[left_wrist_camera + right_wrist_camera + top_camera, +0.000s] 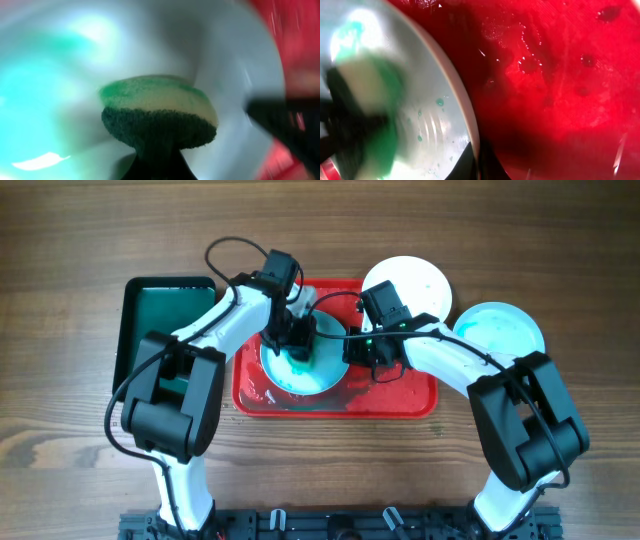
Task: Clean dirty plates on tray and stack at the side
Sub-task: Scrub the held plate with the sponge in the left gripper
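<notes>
Tray (pixel 400 402), red, centre of the overhead view, on a wooden table (pixel 60 240); its floor is wet, with droplets (pixel 530 61) showing in the right wrist view. Aqua plate (pixel 318 380): lies in the left half of the tray, green smears on its face. Left gripper (pixel 297 345): over that plate's upper part, fingers clamped on a sponge (pixel 160 112), yellow with a dark green scouring layer and green staining on top; the sponge is pressed to the plate's face. Right gripper (pixel 362 352): at the plate's right edge, its fingers (pixel 476 162) pinched together on the rim, one above and one below. White plate (pixel 420 280): over the tray's upper right corner, overlapping the rim. Second aqua plate (pixel 505 330): on the table right of the tray, just beside the white plate, face tinted green. Green tray (pixel 165 305): dark, upper left of the frame, beside the red tray's left end, partly covered by the left arm.
</notes>
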Tool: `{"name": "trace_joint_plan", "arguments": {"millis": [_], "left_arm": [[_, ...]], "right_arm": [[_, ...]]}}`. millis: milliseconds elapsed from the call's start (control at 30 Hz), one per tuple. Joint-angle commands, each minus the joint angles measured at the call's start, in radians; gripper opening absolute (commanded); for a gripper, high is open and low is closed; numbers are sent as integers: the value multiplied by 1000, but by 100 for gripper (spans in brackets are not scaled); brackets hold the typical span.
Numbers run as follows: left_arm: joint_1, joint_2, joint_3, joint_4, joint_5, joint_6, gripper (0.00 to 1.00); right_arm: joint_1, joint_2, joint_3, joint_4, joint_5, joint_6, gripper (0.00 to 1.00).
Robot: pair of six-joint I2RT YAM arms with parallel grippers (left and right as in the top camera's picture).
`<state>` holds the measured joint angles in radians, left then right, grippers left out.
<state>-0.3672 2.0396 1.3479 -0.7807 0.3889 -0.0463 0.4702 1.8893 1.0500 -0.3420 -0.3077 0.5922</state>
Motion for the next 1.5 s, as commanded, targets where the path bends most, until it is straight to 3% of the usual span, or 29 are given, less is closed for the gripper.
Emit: {"name": "trace_joint_plan", "arguments": {"millis": [0,67,133,200,267,400,467,567,667,833,933,1033,1167,1267,1300,1467], "left_arm": [[-16,48,-26,-93,179,145,4],[-8,48,-26,-104,101,146,4],[-3,48,-26,-80,-174,3,4],[-3,48,-26,-86,-651,-262,4],[-3,48,-26,-97,-845,-377,4],[-4,48,-26,-46,-860,-415,4],[-6,48,-26,16,-798,-414,4],[-8,48,-26,134,-569,-376,4],[-8,48,-26,225,-162,-168,4],[-11,48,-26,209,203,-47,4],[-25,48,-26,116,295,43,4],[-27,48,-26,-87,225,174,4],[0,48,-26,-216,-185,166,4],[17,48,-26,-200,-481,-13,4],[18,48,-26,-184,-607,-122,4],[8,48,-26,-37,-703,-270,4]], "right_arm": [[3,22,10,10,-34,-28,4],[3,22,10,10,-35,-34,4],[3,22,10,8,-39,-36,4],[3,22,10,7,-39,-40,4],[3,22,10,10,-38,-39,4],[3,22,10,14,-38,-32,4],[3,22,10,16,-38,-34,4],[3,22,9,13,-39,-40,4],[3,22,10,13,-55,-60,4],[3,22,10,18,-61,-60,4],[3,22,10,17,-61,-68,4],[3,22,10,17,-68,-68,4],[3,22,10,18,-68,-65,4],[3,22,10,20,-68,-62,4],[3,22,10,23,-67,-60,4],[3,22,9,25,-68,-61,4]]}}
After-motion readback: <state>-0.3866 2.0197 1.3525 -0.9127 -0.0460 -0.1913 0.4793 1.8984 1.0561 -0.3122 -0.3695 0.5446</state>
